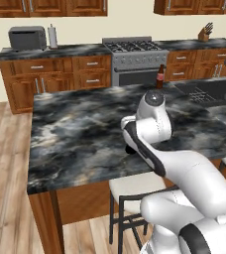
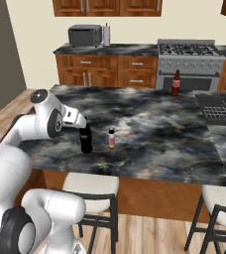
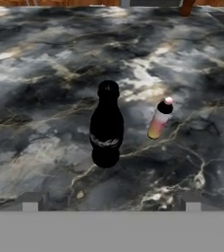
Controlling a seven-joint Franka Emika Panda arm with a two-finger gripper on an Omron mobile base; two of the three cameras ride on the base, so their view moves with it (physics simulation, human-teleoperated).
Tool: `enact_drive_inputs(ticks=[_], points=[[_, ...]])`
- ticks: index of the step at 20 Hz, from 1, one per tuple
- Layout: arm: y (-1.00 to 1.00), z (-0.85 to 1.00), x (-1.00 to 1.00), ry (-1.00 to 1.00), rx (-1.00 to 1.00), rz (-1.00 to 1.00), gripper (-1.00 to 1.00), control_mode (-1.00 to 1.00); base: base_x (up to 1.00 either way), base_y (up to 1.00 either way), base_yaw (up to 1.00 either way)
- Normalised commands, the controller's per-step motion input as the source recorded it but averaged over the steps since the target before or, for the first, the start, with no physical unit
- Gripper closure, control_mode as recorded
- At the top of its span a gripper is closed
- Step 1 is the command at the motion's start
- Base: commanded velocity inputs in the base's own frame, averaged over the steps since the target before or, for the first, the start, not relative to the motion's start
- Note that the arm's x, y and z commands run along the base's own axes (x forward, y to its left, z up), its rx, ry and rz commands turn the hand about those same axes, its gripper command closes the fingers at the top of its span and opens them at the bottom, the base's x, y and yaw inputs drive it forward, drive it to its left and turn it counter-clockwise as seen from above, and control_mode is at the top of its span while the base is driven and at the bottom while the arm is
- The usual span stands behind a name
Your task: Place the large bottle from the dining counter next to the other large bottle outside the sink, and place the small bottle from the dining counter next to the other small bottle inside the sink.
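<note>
On the left, the gripper (image 2: pixel 83 124) hangs over the near part of the dining counter (image 2: pixel 149 124), its jaws spread wide with nothing between them. Just under it stands the black bottle (image 2: pixel 86 140), upright. A little to its right stands the small pinkish bottle (image 2: pixel 111 138), near but not touching. Further right, at the far edge of the counter, the brown bottle with the red label (image 2: pixel 175 83) stands beside the sink (image 2: pixel 219 110). I think the danger is this: the black bottle is tall and smooth, so if one finger meets its neck before the other, it can tip. If it falls to the right, it may knock the small one over.
</note>
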Motion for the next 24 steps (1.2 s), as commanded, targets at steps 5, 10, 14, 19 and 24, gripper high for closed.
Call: enact_drive_inputs(ticks=[5,10,14,19,24], points=[[-0.01,-0.15,0.35,-0.05,0.00,0.00,-1.00,-1.00,0.00,0.00,0.00],[0.00,-0.16,0.34,-0.04,0.00,0.00,-1.00,-1.00,0.00,0.00,0.00],[0.00,-0.12,0.34,0.00,0.00,0.00,-1.00,-1.00,0.00,0.00,0.00],[0.00,-0.11,0.33,0.00,0.00,0.00,-1.00,-1.00,0.00,0.00,0.00],[0.00,-0.11,0.27,0.00,0.00,0.00,-1.00,-1.00,0.00,0.00,0.00]])
